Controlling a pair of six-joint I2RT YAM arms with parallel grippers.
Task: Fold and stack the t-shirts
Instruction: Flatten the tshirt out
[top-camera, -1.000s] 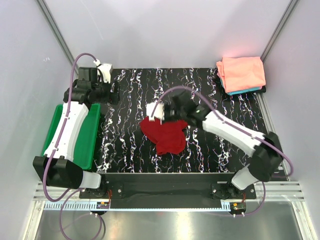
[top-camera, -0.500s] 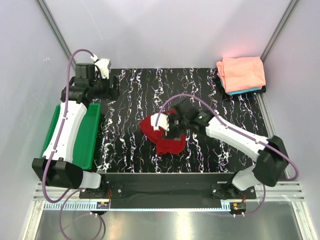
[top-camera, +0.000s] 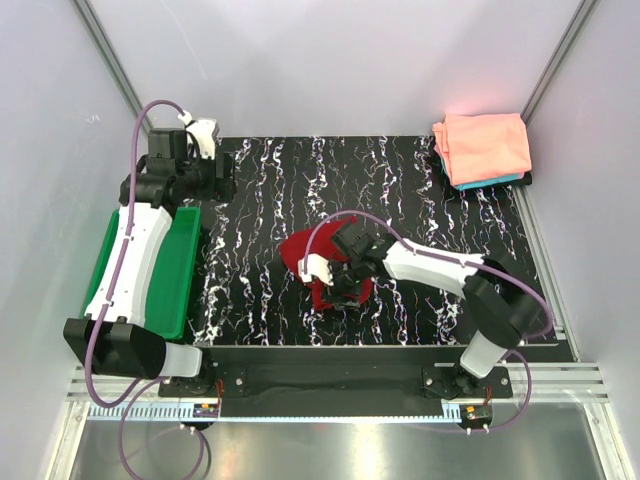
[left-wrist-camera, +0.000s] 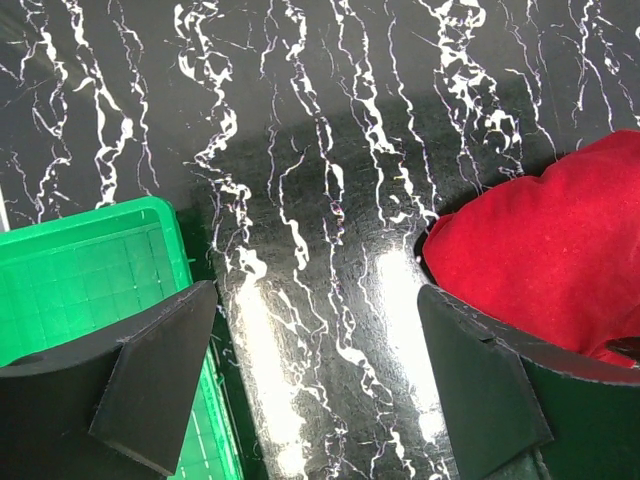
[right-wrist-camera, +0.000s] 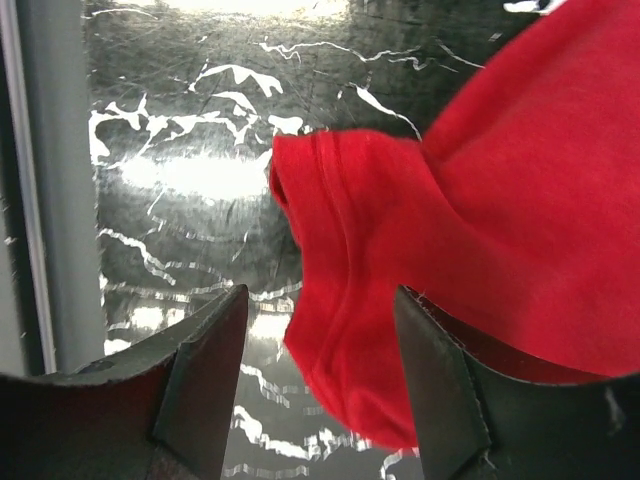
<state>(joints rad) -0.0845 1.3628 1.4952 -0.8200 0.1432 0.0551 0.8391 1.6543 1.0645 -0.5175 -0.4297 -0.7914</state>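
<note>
A: Top external view: dark red t-shirt (top-camera: 303, 250) lies crumpled on the counter (top-camera: 260, 220), a bit right of the green tray (top-camera: 178, 285). Not folded yet.
B: Right end effector (top-camera: 338, 278)?
A: Low over the shirt's near part. In the right wrist view its fingers are spread with a hem lying between them. Released, nothing pinched.
B: Left end effector (top-camera: 222, 180)?
A: Just past the tray's far end, spread wide, holding nothing.
B: Stack?
A: Salmon-pink t-shirt (top-camera: 485, 145) is folded on top of the teal t-shirt (top-camera: 503, 181), which is barely showing. They sit far right of the tray, in the far corner.
B: Step?
A: Looks like getting hold of the red one before the fold. The next move likely calls for clamping that hem and pulling the cloth flat. The left arm is probably needed on the tray-side edge.
</note>
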